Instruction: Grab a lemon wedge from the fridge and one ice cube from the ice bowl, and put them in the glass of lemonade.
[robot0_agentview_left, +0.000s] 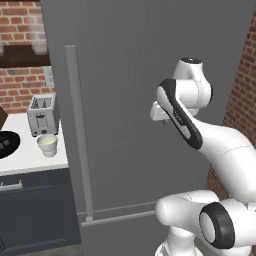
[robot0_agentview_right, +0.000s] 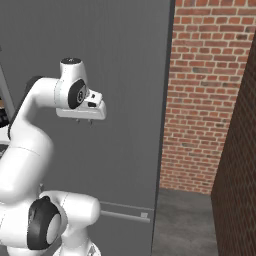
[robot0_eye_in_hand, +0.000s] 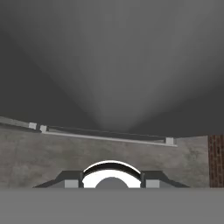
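Fridge (robot0_agentview_left: 150, 75) door stands shut in front of me, dark grey, with its long light-grey bar handle (robot0_agentview_left: 79, 135) running upright near the left edge. My tool (robot0_agentview_right: 83, 120) hangs from my raised wrist, pointing down, close before the door and well right of the handle; its 2 tiny tips show beneath the hand in the right base view, too small for me to tell whether they are released or clenched, and nothing is seen between them. Left of the fridge, on the white table (robot0_agentview_left: 30, 157), the glass of lemonade (robot0_agentview_left: 48, 145) stands just in front of the toaster (robot0_agentview_left: 42, 115). The black ice bowl (robot0_agentview_left: 7, 144) lies at the left edge, partly cut off. No lemon wedge can be made out with the door closed. Brick wall (robot0_agentview_right: 210, 90) rises right of the fridge.
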